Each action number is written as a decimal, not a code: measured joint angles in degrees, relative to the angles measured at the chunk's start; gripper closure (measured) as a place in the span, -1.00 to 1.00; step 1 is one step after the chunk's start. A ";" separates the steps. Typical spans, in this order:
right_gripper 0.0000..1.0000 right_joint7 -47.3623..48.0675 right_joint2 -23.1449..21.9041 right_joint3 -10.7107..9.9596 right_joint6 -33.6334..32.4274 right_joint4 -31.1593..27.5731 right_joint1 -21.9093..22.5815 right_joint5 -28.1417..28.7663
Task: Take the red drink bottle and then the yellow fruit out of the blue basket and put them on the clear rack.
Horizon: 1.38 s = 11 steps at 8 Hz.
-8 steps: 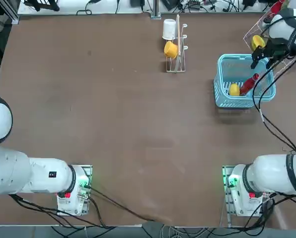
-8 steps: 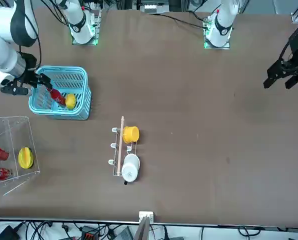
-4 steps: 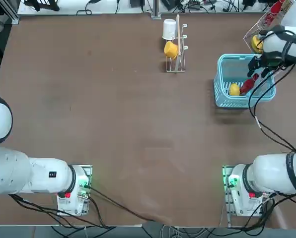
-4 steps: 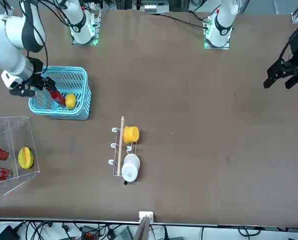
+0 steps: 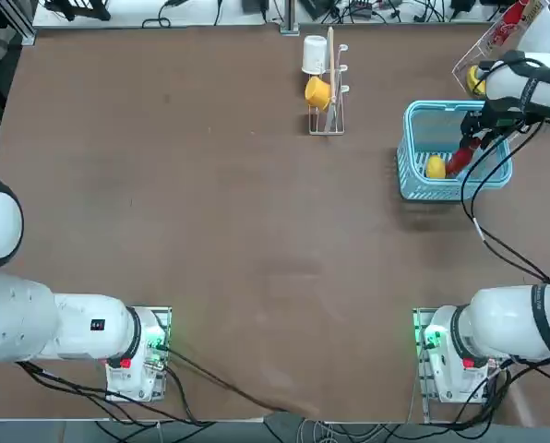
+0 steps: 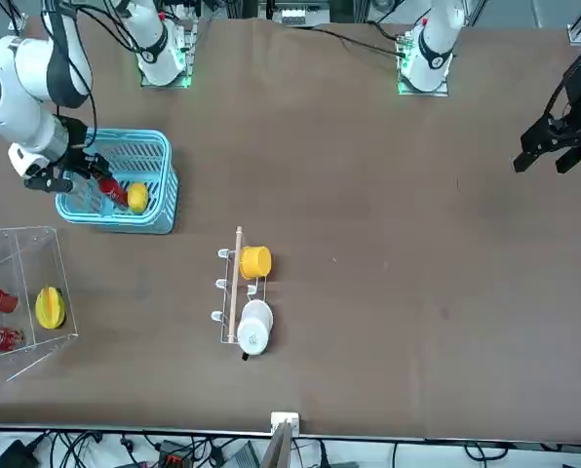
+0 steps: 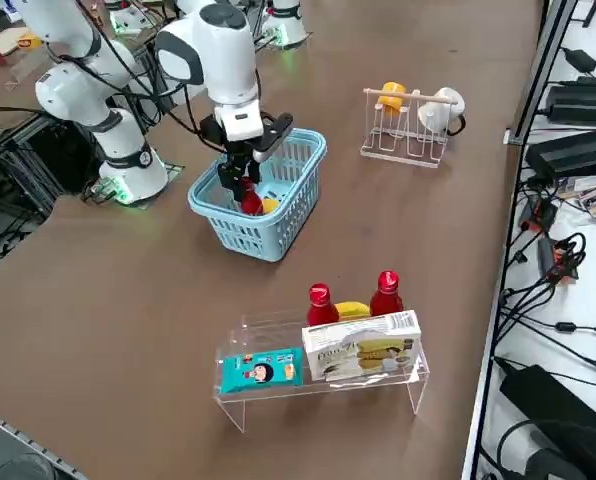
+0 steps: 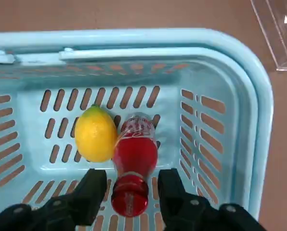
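Hand open around 1 red bottle; label unreadable.

White cup and yellow cup hung on wire cup stand — landmark. Well apart from stand, on the acrylic: two red-capped bottles, teal packet, white box — larger yellow fruit seen behind box.

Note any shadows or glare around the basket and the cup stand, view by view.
Top view: soft shadow on the table below the blue basket; front view: faint shadow beside the yellow cup; right wrist view: pale highlights on the red drink bottle's cap, right gripper fingers dark, little detail showing.
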 joint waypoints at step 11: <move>0.24 -1.15 3.68 -0.52 -30.33 35.87 -2.94 0.03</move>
